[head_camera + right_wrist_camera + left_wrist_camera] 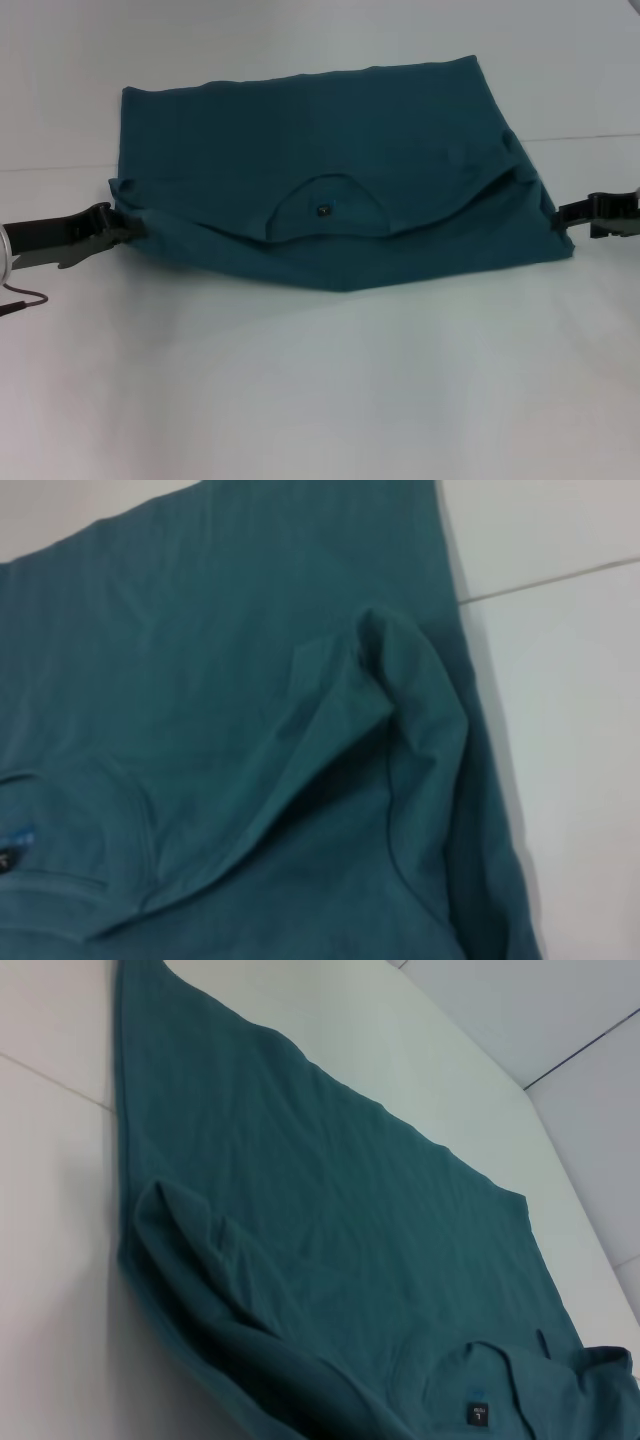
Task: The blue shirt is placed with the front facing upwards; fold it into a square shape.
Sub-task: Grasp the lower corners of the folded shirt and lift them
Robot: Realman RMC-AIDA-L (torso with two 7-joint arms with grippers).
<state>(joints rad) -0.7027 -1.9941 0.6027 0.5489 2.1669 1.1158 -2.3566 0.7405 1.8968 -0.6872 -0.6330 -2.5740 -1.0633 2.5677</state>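
Head view: blue shirt (pixel 340 190) lies folded between left gripper (pixel 112 225) and right gripper (pixel 580 213), jaws' grip unclear; both edges should travel level, keeping the fold square.

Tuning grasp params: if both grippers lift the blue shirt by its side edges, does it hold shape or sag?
Likely sags. The blue shirt is limp cloth: its folded layer already droops in a curved edge and bunches near the right gripper. Probably light; it lies thin on the table. The left gripper pushing would likely wrinkle it, not slide it whole.
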